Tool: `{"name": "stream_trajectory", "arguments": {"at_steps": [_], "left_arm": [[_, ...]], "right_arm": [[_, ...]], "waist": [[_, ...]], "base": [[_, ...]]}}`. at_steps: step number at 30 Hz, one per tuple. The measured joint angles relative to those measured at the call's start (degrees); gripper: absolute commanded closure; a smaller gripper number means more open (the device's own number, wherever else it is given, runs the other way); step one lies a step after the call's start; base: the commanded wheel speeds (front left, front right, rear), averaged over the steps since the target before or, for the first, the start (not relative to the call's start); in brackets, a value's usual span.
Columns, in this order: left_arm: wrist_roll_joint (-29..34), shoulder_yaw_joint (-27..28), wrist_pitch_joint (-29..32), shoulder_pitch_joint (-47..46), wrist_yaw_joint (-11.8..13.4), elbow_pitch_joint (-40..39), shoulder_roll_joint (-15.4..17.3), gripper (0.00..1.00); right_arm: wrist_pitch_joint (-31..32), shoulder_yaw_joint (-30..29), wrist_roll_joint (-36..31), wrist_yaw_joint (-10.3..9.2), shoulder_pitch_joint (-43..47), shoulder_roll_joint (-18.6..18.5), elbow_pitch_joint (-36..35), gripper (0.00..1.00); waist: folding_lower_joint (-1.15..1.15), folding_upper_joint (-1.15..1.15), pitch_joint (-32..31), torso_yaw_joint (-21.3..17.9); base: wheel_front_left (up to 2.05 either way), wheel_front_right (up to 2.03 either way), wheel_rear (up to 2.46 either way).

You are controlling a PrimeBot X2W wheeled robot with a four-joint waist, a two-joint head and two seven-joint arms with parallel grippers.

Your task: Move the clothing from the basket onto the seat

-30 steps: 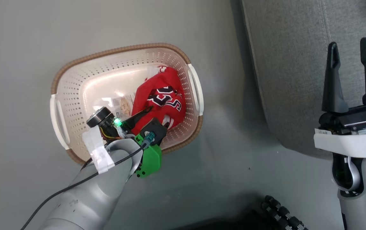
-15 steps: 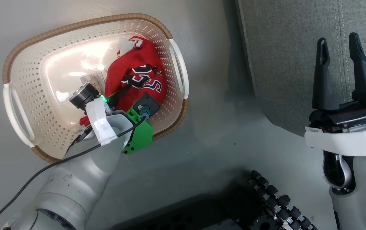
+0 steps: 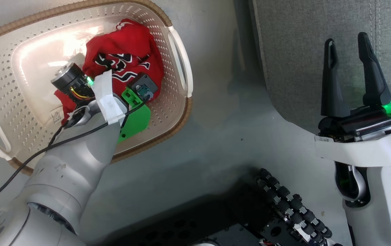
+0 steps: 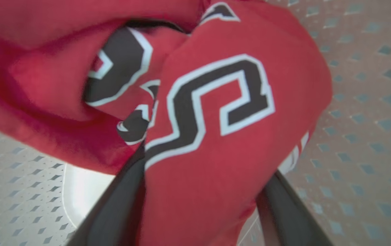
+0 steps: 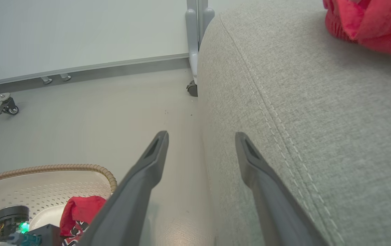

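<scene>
My left gripper (image 4: 207, 167) is down inside the basket (image 3: 168, 112), and its two fingers stand wide apart with nothing clamped. A fold of the lettered red garment (image 3: 123, 65) bulges between them, so the cloth is directly ahead of the hand, touching or almost touching both fingers (image 4: 120, 201). The garment is a crumpled heap against the right wall of the basket. I cannot give it a clear long axis.

The left arm is clearly the nearer one. The right gripper (image 3: 346, 40) hangs open and empty over the left edge of the seat (image 3: 301, 51), well apart from the basket. The seat lies to the right of the basket, with bare floor between. A second red garment (image 5: 369, 24) is already on the seat, far side. I judge that closing the left fingers is the next need.
</scene>
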Motion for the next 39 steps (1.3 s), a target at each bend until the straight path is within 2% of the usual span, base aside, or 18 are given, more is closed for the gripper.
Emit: {"name": "stream_trajectory", "arguments": {"at_steps": [6, 7, 8, 9, 17, 27, 39], "left_arm": [[-0.33, -0.73, 3.25, -1.22, -1.99, 0.22, 1.36, 0.00], [-0.49, -0.73, 3.47, -1.27, -2.26, 0.23, 1.46, 0.04], [-0.58, -0.75, 3.54, -1.28, -2.47, 0.24, 1.63, 0.65], [-0.68, -0.80, 3.63, -1.33, -2.77, 0.25, 1.83, 1.00], [-2.03, -0.56, 2.43, -1.66, -2.88, 0.30, 2.53, 1.00], [-4.50, 0.47, 0.54, -0.94, -1.10, 0.35, 4.60, 1.00], [-9.27, 3.04, -5.46, 6.38, 0.14, 0.35, 4.42, 1.00]], "right_arm": [[0.00, 0.58, 0.01, 0.00, 0.21, 0.18, -0.02, 0.00], [0.00, 0.65, 0.01, 0.00, 0.22, 0.20, -0.03, 0.00], [0.00, 0.69, 0.01, 0.00, 0.24, 0.21, -0.04, 0.00], [0.00, 0.74, 0.01, 0.00, 0.26, 0.21, -0.05, 0.00], [0.00, 0.92, 0.01, 0.00, 0.04, 0.26, 0.19, 0.00], [0.00, 1.54, 0.43, 0.00, -2.80, 1.05, 0.85, 0.00], [0.00, 1.43, -0.37, 0.00, -2.15, 1.44, 3.05, 0.00]], "waist": [[0.00, 0.00, 0.95, -0.29], [0.00, 0.00, 1.04, -0.30], [0.00, 0.00, 1.15, -0.30], [0.00, 0.00, 1.25, -0.30], [0.00, 0.00, 1.57, -0.22], [0.00, 0.00, -0.35, -1.13], [-0.01, 0.00, -8.80, -0.73]], "base": [[0.00, 0.00, 0.00], [0.00, 0.00, 0.00], [0.00, 0.00, 0.00], [0.00, 0.00, 0.00], [0.00, 0.00, 0.00], [0.00, 0.00, 0.00], [0.00, 0.00, 0.00]]}}
